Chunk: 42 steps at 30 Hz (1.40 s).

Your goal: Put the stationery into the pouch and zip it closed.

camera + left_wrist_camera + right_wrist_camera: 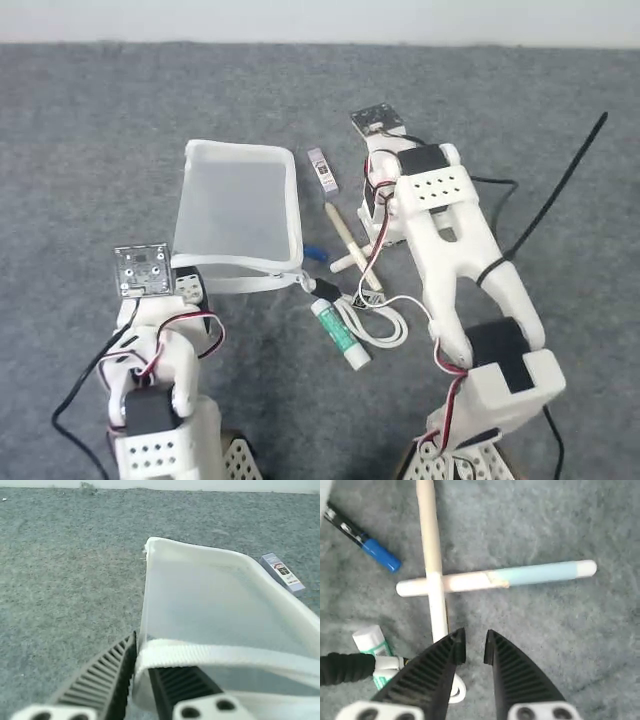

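high view: the left claw (194, 268) sits at the near edge of the translucent pouch (240, 210); the right claw (378, 240) is off to the pouch's side.

left wrist view: the claw is pinched on the pouch's zip band, with a small purple box (282, 573) well beyond it.

right wrist view: the claw is slightly spread and holds nothing. the cream pen (432, 555) runs ahead from one fingertip, crossing a white-and-blue pen (520, 576). a glue stick (370, 642) lies beside the claw.
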Tool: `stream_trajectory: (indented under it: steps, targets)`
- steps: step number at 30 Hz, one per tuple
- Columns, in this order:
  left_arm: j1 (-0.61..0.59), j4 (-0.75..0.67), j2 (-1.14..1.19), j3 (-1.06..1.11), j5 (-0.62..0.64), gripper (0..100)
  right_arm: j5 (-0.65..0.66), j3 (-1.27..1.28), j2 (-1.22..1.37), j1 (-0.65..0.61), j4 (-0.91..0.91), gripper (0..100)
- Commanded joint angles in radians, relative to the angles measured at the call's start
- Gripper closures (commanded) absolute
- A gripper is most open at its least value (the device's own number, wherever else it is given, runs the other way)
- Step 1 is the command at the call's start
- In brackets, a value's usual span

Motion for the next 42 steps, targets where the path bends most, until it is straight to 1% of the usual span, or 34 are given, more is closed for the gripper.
stream_trajectory:
  steps: [1, 5, 7, 10, 12, 27, 29, 34, 38, 42]
  targets:
    - [-0.008, 0.003, -0.021, -0.064, -0.011, 99, 0.012, -0.049, -0.076, -0.071, -0.058, 92.0]
    - [-0.008, 0.003, -0.021, -0.064, -0.011, 99, 0.012, -0.049, -0.064, -0.125, -0.113, 87.0]
    - [-0.008, 0.003, -0.021, -0.064, -0.011, 99, 0.017, -0.051, -0.030, -0.133, -0.160, 87.0]
    - [-0.008, 0.003, -0.021, -0.064, -0.011, 99, 0.083, -0.054, 0.050, -0.137, -0.243, 87.0]
    - [-0.008, 0.003, -0.021, -0.064, -0.011, 99, 0.104, -0.055, 0.099, -0.137, -0.295, 87.0]
    - [-0.008, 0.003, -0.021, -0.064, -0.011, 99, 0.112, -0.057, 0.240, -0.153, -0.464, 87.0]
    - [-0.008, 0.003, -0.021, -0.064, -0.011, 99, 0.112, -0.057, 0.251, -0.153, -0.472, 87.5]
    - [-0.008, 0.003, -0.021, -0.064, -0.011, 99, 0.112, -0.095, 0.280, -0.148, -0.464, 93.2]
    - [-0.008, 0.005, -0.021, -0.064, -0.011, 99, 0.112, -0.095, 0.305, -0.150, -0.456, 92.9]
    - [-0.008, 0.005, -0.021, -0.064, -0.011, 99, 0.112, -0.149, 0.332, -0.148, -0.381, 92.9]
